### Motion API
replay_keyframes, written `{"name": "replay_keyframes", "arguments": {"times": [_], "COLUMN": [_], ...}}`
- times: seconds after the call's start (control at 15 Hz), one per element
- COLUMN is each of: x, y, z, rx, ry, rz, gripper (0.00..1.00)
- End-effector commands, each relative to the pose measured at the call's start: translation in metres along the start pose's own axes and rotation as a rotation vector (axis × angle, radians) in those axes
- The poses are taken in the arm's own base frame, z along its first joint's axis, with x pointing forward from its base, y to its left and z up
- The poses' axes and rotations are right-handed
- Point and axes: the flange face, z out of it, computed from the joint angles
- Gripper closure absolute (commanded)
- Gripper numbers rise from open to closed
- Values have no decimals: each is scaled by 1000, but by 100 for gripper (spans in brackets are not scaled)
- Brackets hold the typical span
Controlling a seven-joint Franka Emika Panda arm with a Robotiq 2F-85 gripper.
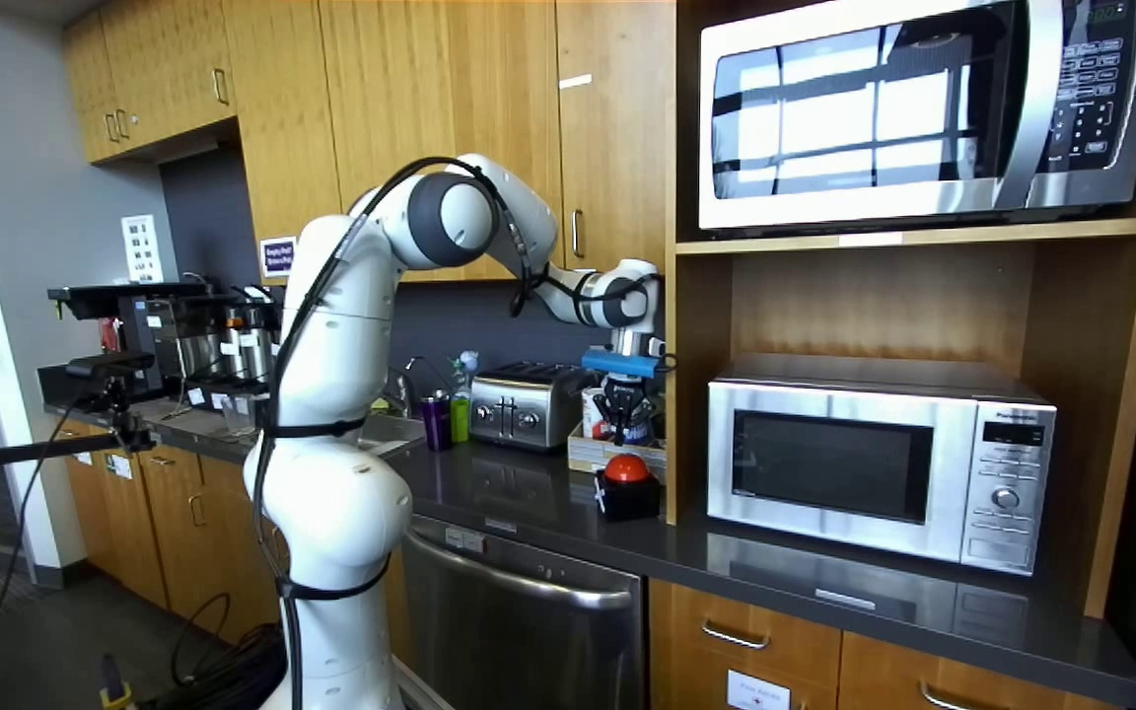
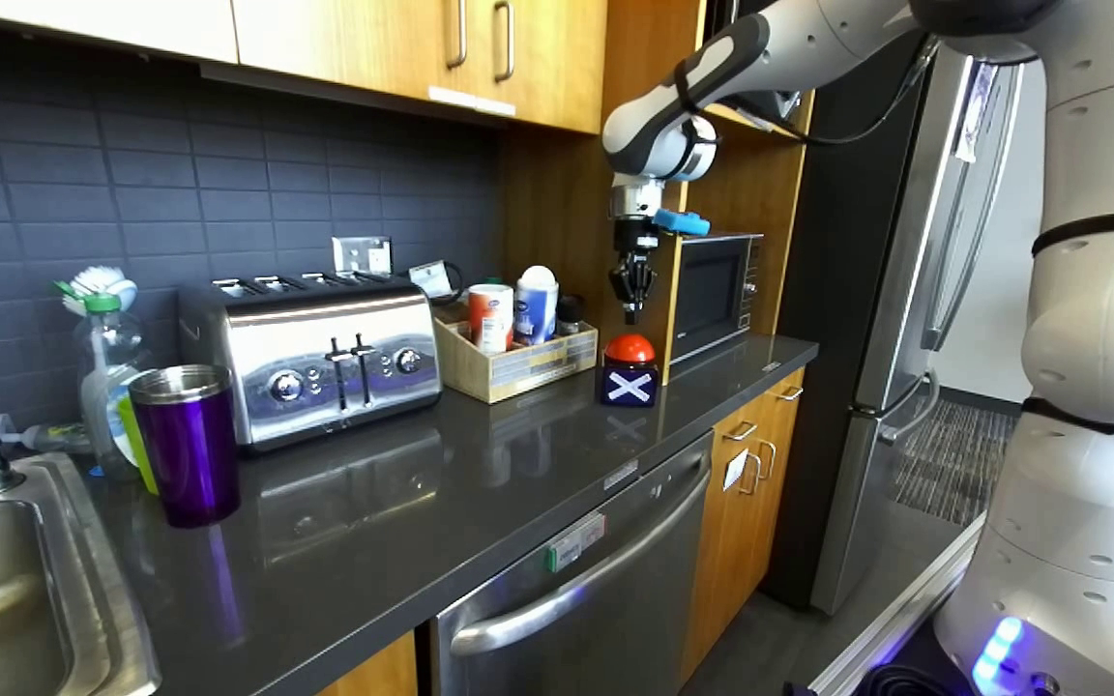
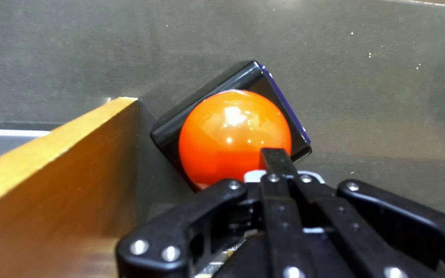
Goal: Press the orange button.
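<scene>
On the glossy dark-grey counter (image 2: 480, 469) sits the shiny orange dome button (image 3: 235, 133); black jointed gripper (image 2: 631, 313) hangs just above, jaws together. If it lands off-centre, it'll probably skid off that curve.

The white arm (image 1: 336, 325) carries grey joint bands (image 1: 424, 222), strapped black cables (image 1: 277, 380) and a black, silver-screwed tool (image 2: 630, 312).

It's a kitchen, clear as day: a stainless-steel sink (image 2: 93, 580) set into a glossy dark-grey counter (image 2: 402, 541), a chrome-and-black toaster (image 2: 335, 362), a silver microwave (image 1: 854, 118) shelved above a second silver microwave (image 1: 844, 463), a steel-fronted dishwasher (image 1: 538, 641), a tall steel refrigerator (image 2: 915, 280). And a purple printed sign (image 1: 278, 256), a white printed sheet (image 1: 141, 249): looks like an office's shared one!
</scene>
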Motion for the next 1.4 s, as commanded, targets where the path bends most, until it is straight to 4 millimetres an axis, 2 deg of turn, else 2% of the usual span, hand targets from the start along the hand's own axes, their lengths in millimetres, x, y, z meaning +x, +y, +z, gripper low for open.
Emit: {"name": "replay_keyframes", "arguments": {"times": [0.0, 0.27, 0.6, 1.07, 1.33], "x": [21, 27, 23, 23, 20], "y": [28, 38, 39, 27, 19], "z": [13, 33, 36, 1, -12], "rx": [-25, -29, -24, -63, -99], "ry": [34, 29, 20, 49, 58], "rz": [-36, -19, -9, -9, -22], "gripper": [100, 100, 100, 100, 100]}}
